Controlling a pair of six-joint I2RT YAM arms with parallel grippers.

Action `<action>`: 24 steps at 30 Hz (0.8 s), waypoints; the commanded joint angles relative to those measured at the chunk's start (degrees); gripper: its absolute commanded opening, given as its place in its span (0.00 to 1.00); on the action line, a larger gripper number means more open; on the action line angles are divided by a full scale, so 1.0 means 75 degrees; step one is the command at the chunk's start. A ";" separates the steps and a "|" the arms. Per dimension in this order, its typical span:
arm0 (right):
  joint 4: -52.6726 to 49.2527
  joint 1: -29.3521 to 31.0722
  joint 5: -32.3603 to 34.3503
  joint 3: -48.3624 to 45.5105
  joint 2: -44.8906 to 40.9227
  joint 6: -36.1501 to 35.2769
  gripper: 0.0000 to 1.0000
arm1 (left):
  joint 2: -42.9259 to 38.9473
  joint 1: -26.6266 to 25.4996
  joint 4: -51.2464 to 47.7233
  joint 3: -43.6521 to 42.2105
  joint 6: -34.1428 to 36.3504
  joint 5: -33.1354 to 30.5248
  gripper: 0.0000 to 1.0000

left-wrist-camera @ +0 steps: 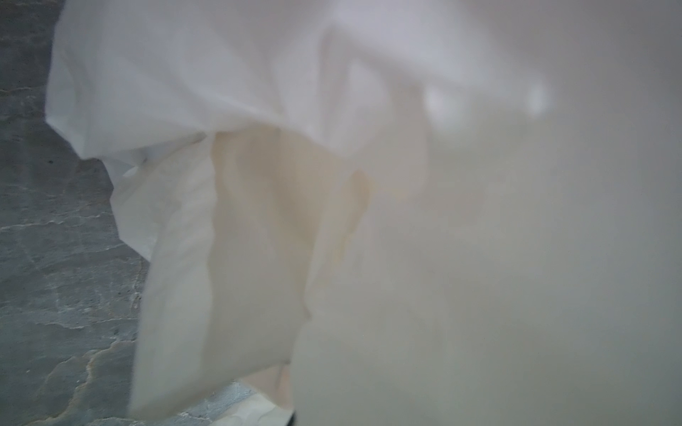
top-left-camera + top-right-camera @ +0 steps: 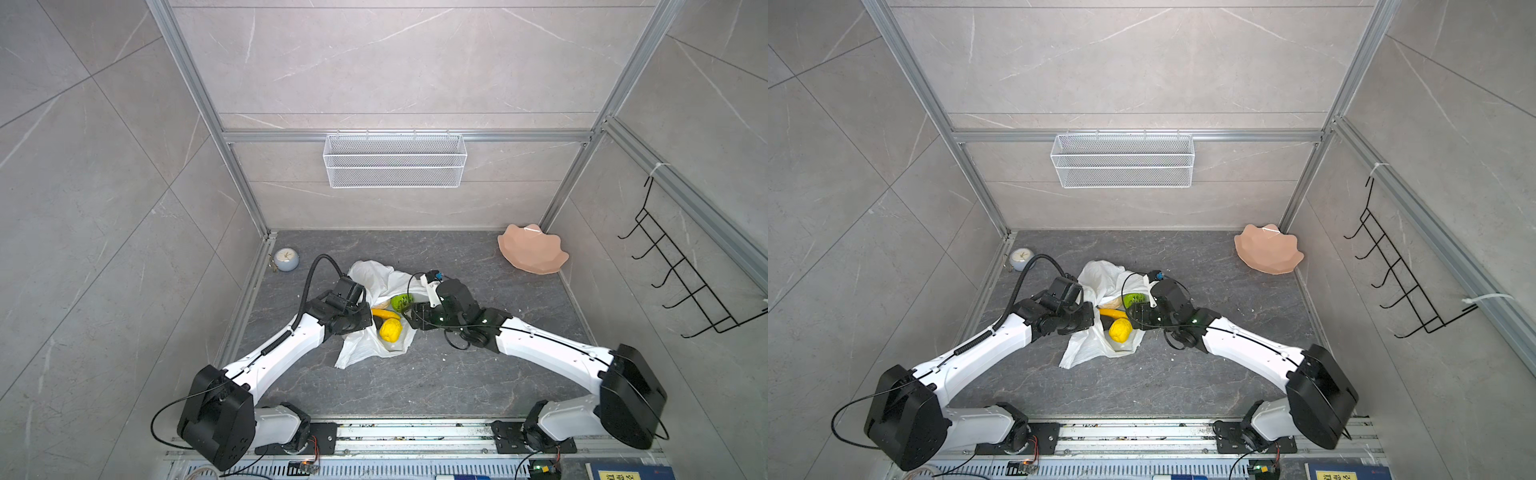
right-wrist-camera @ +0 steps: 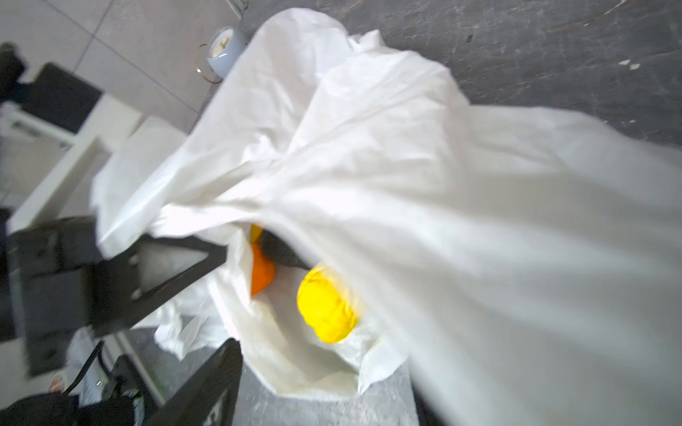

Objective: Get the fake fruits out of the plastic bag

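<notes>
The left tool [image 2: 367,319] seemingly pinches the flimsy plastic bag [image 2: 374,274] by its rim, the right tool [image 2: 409,313] gap unreadable, and the light, hard bumpy yellow fruit [image 2: 390,330] should take a mid-body pinch.

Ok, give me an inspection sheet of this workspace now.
Surface: dark marbled tabletop, few pale specks.
Job's things: plastic bag crumpled, mouth open; bumpy yellow fruit, banana, bright green fruit, orange all in it.
Clutter: pink plate, small clock in far corners.
Grippers: left gripper shut, seemingly pinching bag edge; right gripper at opposite edge, jaws unclear.
Cables: black hose arches over left arm; thin cable loops below right gripper.
Surroundings: mesh basket on back wall; hook rack on right wall.
</notes>
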 commanded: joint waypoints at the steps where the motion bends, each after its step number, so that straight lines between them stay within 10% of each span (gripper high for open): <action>1: -0.0592 -0.0005 -0.0335 -0.0063 -0.1058 -0.0425 0.74 | 0.0256 -0.0085 0.0099 0.0407 -0.0269 -0.0102 0.00; 13: -0.2921 -0.1927 0.0920 0.0752 -0.2440 -0.0419 0.76 | 0.0430 -0.0112 -0.0059 0.0727 -0.0218 -0.0232 0.00; 18: -0.3193 -0.4484 0.1143 0.1097 -0.1378 0.0785 0.74 | 0.0310 -0.0114 0.0003 0.0598 -0.0211 -0.0221 0.00; 24: -0.2293 -0.5516 0.2029 0.1421 0.0487 0.2008 0.74 | 0.0193 -0.0117 0.0300 0.0277 -0.0249 -0.0117 0.00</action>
